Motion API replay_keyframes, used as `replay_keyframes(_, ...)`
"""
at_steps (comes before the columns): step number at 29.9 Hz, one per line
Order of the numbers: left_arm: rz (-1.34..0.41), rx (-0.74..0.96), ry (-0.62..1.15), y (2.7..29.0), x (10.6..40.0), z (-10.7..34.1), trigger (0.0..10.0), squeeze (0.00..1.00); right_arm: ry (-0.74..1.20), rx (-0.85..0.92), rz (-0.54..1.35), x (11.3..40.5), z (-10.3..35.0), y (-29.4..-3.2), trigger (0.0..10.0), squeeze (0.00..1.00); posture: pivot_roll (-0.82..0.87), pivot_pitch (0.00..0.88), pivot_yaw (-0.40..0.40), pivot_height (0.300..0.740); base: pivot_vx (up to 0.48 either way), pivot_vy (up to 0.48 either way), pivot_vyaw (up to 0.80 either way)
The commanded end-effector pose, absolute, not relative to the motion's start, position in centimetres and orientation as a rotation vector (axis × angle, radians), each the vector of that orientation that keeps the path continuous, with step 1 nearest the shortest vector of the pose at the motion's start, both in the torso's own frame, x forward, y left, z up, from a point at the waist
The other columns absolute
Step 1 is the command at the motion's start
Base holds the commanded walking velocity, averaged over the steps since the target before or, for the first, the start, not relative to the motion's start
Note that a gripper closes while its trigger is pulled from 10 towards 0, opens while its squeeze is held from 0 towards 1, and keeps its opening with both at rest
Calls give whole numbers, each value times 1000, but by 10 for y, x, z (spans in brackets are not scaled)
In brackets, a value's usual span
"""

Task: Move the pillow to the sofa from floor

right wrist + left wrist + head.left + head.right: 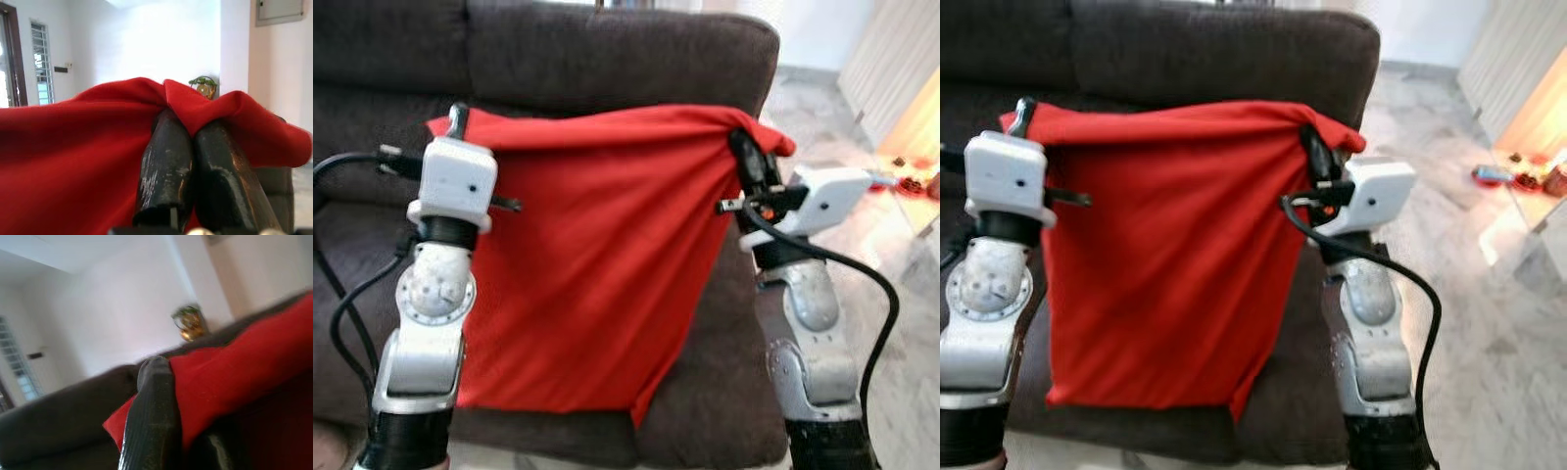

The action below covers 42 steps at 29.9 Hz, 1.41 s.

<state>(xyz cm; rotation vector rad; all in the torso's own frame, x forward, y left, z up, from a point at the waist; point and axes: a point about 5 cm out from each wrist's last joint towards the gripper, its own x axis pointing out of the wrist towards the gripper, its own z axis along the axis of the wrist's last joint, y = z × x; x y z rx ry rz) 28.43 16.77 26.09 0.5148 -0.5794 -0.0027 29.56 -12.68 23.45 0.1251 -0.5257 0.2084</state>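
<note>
Both silver arms up front: left end effector (458, 119) and right end effector (741, 147) each pinch a top corner, so the red pillow (597, 264) hangs clear before the sofa (607, 49).

Matt red cloth pillow (597, 274); dark plush sofa (607, 49); glossy, scuffed black fingers (166, 161).

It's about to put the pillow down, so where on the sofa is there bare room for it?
The dark seat cushion behind and below the red pillow looks bare, bordered by the backrest and the sofa's right edge. The space just in front is crowded: the left claw and right claw each pinch a top corner.
</note>
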Motion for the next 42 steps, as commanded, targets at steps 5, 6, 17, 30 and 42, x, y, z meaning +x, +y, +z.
replay_keyframes(5, -96, 500, -420, 164, 289, 231, 10000, 0, -498, 102, 207, 294, 227, -127, 10000, 0, 151, 97, -76, 740, 0, 0, 0)
replay_keyframes(6, -102, 498, -403, 164, 290, 228, 10000, 0, -479, 98, 209, 295, 223, -127, 10000, 0, 152, 99, -77, 740, 0, 0, 0)
replay_keyframes(17, -119, 570, -262, 170, 293, 207, 10000, 0, -363, 78, 235, 295, 197, -122, 10000, 0, 156, 99, -78, 740, 0, 0, 0)
replay_keyframes(30, -79, 565, -243, 175, 293, 207, 10000, 1000, -330, 54, 283, 295, 191, -117, 10000, 1000, 154, 96, -78, 740, 0, 0, 0)
replay_keyframes(42, -64, 563, -217, 176, 293, 199, 10000, 1000, -300, -11, 157, 302, 180, -140, 10000, 0, 154, 97, -77, 740, 0, 0, 0)
